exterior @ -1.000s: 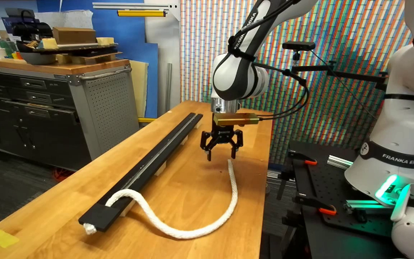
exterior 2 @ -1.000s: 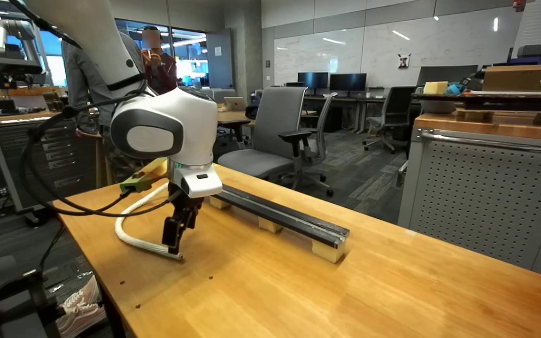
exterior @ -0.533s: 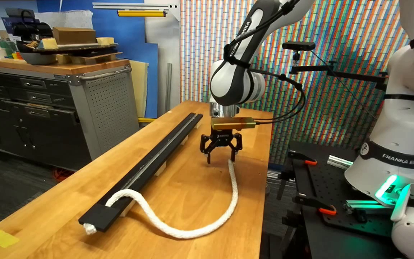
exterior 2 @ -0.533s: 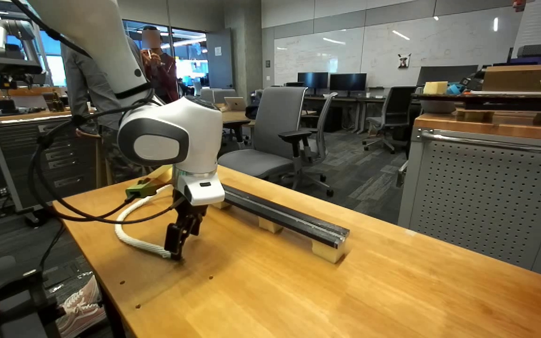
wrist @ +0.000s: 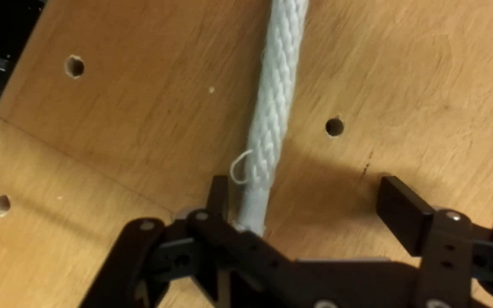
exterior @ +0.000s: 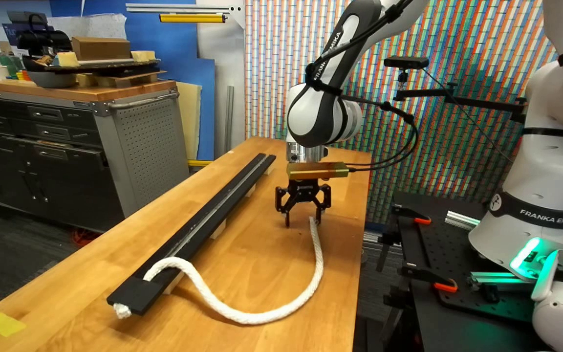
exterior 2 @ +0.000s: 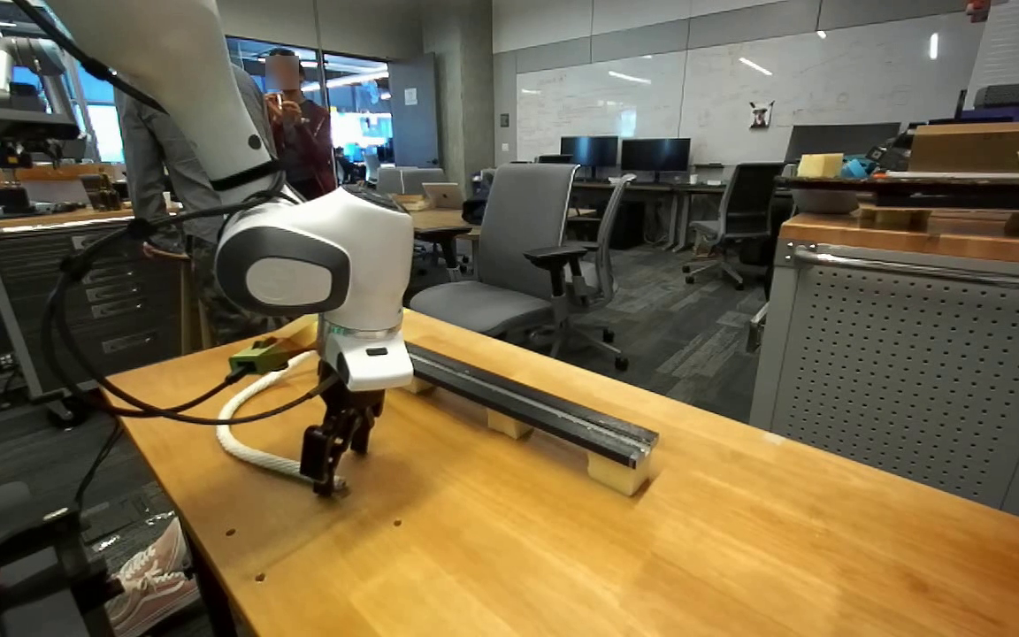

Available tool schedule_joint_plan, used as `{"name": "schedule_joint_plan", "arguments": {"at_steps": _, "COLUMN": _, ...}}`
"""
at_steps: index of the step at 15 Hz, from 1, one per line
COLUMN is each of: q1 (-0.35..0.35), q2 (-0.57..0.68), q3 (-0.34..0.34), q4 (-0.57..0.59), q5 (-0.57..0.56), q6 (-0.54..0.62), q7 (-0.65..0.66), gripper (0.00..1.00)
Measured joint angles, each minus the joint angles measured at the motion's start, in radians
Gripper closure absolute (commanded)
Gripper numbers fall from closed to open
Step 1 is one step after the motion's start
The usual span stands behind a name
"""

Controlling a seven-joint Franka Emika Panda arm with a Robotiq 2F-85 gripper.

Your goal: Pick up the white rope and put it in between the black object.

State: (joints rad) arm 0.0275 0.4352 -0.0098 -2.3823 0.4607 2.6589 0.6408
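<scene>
Robotiq gripper (exterior: 303,223) spread around the free end of a white braided rope (exterior: 249,319)

We see a Franka Emika arm (exterior: 306,115) over a wooden table (exterior: 271,264), its gripper pointing down. The two fingers (wrist: 405,218) are spread, released, with the rope's free end lying in the gap between them. In the wrist view, that smooth end sits close beside one finger and well apart from the other; whether it touches the nearer one, we cannot tell. A stray thread (wrist: 233,170) curls from the braid.

From the gripper, the rope sweeps over the table in a wide U, then arches onto a grooved black bar (exterior: 203,222). There it meets a flat black plate (exterior: 134,294) across the bar's end, and a frayed white tuft (exterior: 122,310) shows past the plate. Most of the rope rests on the tabletop, outside the groove. Pale blocks (exterior 2: 617,475) lift the bar off the table. Near the plate, we find yellow tape (exterior: 0,322).
</scene>
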Motion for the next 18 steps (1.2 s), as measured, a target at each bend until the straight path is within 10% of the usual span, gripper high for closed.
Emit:
{"name": "schedule_joint_plan", "arguments": {"at_steps": 8, "q1": 0.022, "q2": -0.032, "q3": -0.011, "q4": -0.017, "q5": -0.013, "q6": 0.002, "q7": 0.037, "gripper": 1.00}}
{"name": "schedule_joint_plan", "arguments": {"at_steps": 18, "q1": 0.023, "q2": -0.078, "q3": -0.033, "q4": -0.033, "q5": -0.077, "q6": 0.081, "q7": 0.036, "gripper": 0.97}}
